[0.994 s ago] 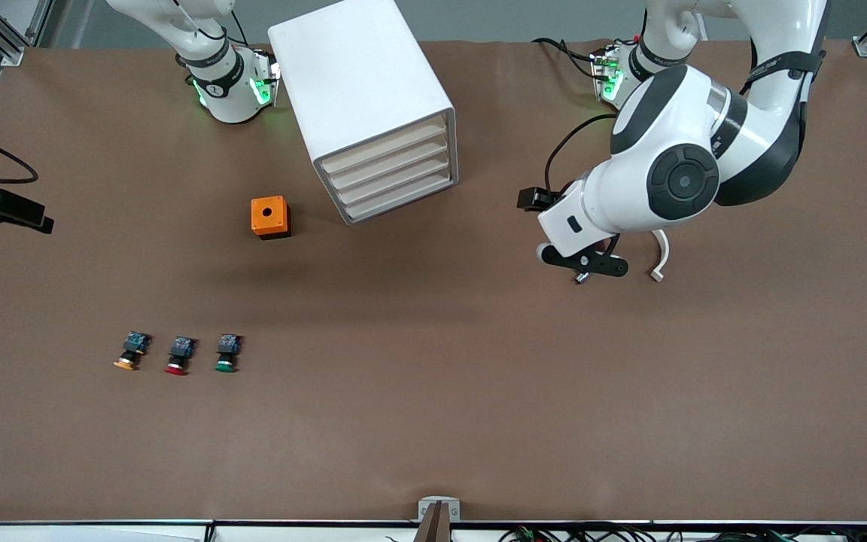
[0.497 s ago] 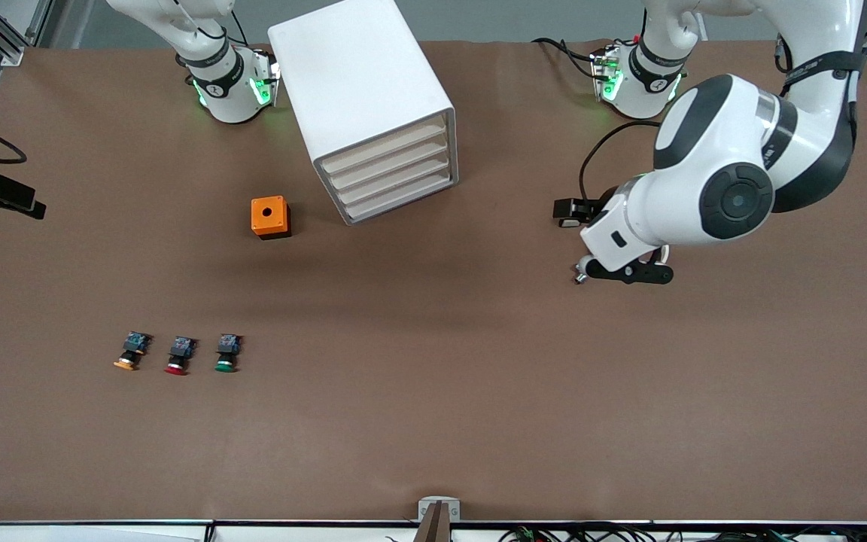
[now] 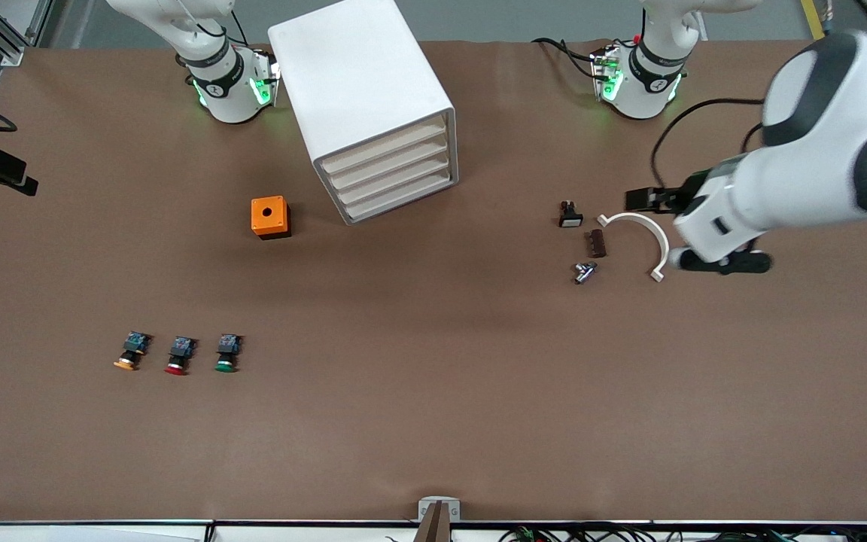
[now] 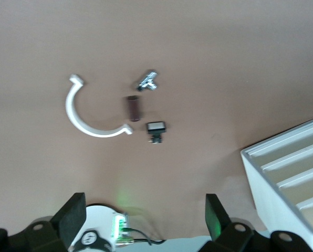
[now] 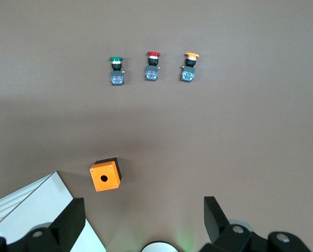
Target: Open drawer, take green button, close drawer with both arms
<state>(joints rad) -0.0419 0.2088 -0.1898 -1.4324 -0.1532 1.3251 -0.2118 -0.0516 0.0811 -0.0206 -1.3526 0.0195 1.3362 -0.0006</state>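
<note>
We see the drawer (image 3: 402, 198), lowest in the white cabinet (image 3: 362, 98), fully shut, and the green-capped button (image 3: 226, 354) lies on the counter (image 3: 433, 421) nearer the front camera, toward the right arm's end. Our left claw (image 3: 719, 261) hangs empty with fingers spread over the counter beside a white curved clip (image 3: 638, 233), well apart from the drawer. Our right claw (image 5: 143, 220), also spread and empty, hovers near the cabinet, so we judge the right arm closer to both.

You have the cabinet (image 3: 369, 105) at the table's (image 3: 433, 421) edge by the arm bases, its drawer (image 3: 403, 202) lowest of four. The box (image 3: 270, 217) sits just beside it, toward the right arm's end. Three buttons (image 3: 177, 354) lie in a row nearer the camera. Toward the left arm's end, a clip (image 3: 637, 241), a switch (image 3: 570, 215), a block (image 3: 597, 243) and a fitting (image 3: 584, 272) cluster together.
</note>
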